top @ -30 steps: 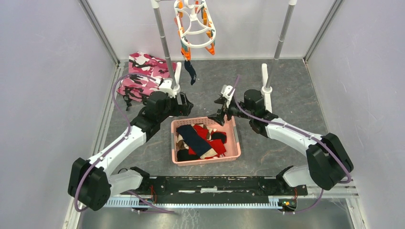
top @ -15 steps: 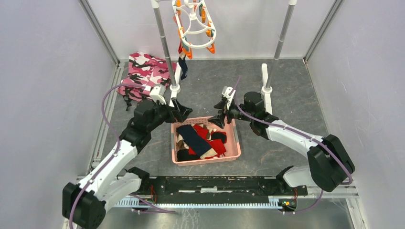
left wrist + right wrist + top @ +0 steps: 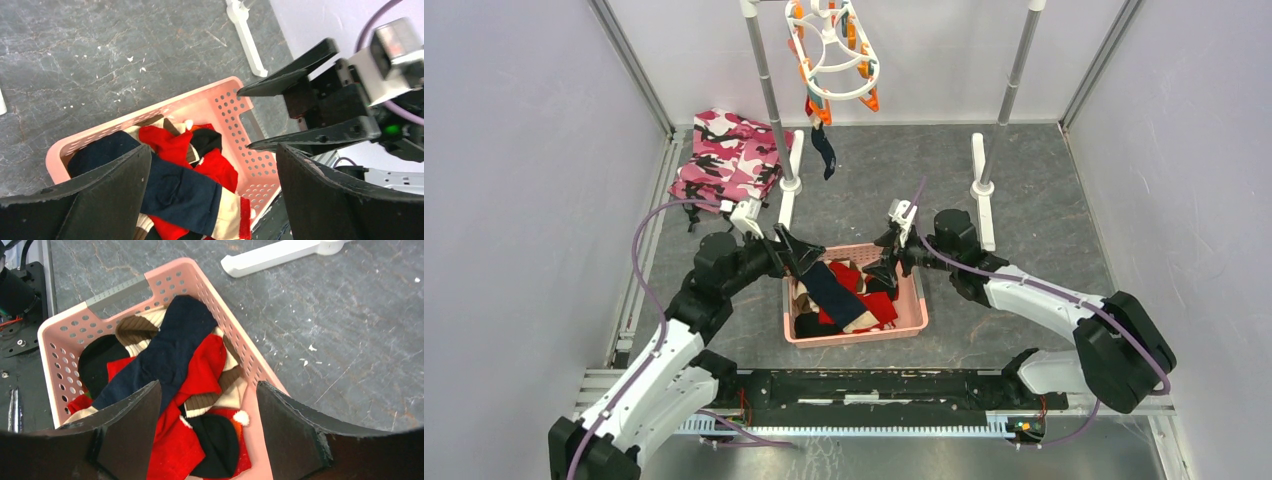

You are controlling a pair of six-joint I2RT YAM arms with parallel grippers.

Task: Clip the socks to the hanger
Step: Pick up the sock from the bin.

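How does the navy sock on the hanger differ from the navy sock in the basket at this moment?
The hanger sock dangles from an orange clip; the basket sock lies flat across a pile of other socks. The hanger sock hangs alone; the basket sock touches red and beige ones. Both are navy and neither is gripped.

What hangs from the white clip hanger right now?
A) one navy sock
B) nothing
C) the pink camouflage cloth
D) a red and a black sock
A: a single navy sock dangles from the hanger, while the other socks lie in the pink basket.
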